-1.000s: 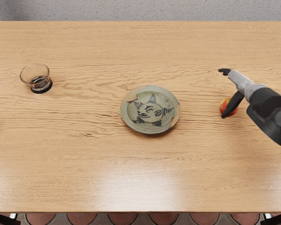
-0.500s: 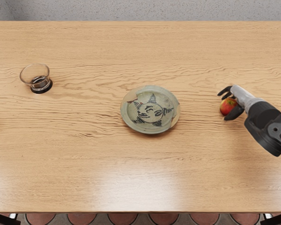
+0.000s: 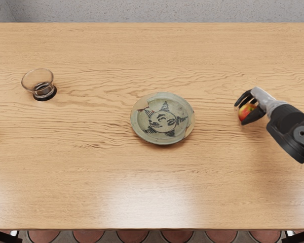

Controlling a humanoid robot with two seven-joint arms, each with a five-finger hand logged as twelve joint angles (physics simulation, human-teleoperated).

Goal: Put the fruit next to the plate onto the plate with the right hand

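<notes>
Fruit [image 3: 244, 111]: well right of plate [image 3: 135, 120]. Right hand [image 3: 251, 106]: fingers [image 3: 241, 97] curled around fruit. Handling advice: confirm a firm hold, lift clear, carry left, lower gently over plate's centre, and release only once the fruit rests.

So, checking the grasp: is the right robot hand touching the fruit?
Touching: the head view shows the right robot hand curled around the fruit.

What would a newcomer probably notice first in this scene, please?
Probably the plate painted with a face, at the centre of the table. Next, the right robot hand at the far right, closed around a red-yellow fruit. A glass stands far left.
</notes>
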